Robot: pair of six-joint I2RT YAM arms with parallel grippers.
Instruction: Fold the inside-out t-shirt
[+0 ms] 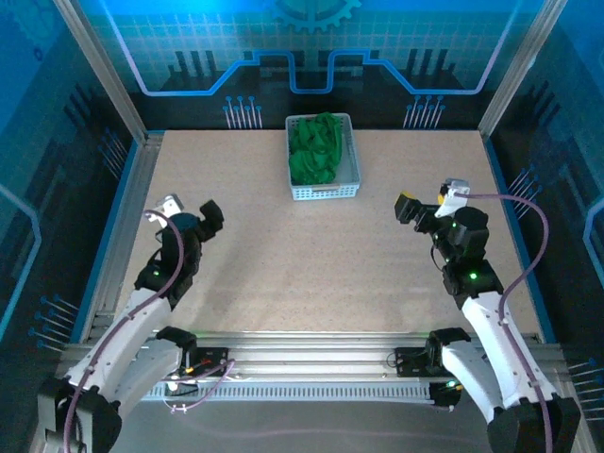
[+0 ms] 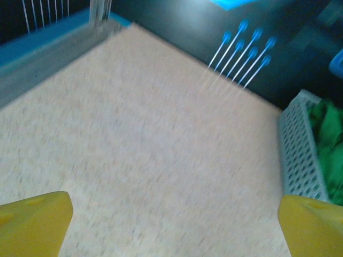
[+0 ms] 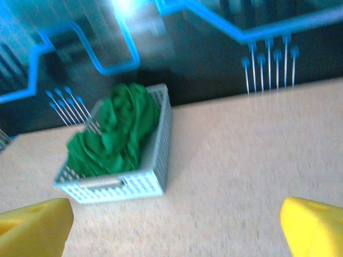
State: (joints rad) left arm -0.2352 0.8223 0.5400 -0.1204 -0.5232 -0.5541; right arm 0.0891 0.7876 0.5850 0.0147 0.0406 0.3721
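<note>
1. Yellow fingertips (image 3: 33, 224) sit at the bottom corners of the right wrist view, set wide apart; the right gripper (image 1: 411, 208) holds nothing.
2. On the left gripper (image 1: 209, 219) the jaws are likewise spread, with nothing between them.
3. I judge the step in hand is fetching the green t-shirt (image 1: 315, 151). I'd come down over the top of the heap, pinch one thick fold, lift it clear of the white basket (image 1: 326, 192) and spread it on the bare table (image 1: 311, 264).
4. It lies bunched inside that basket, top centre of the overhead frame, well apart from both grippers. It is upper left in the right wrist view and at the far right edge in the left.
</note>
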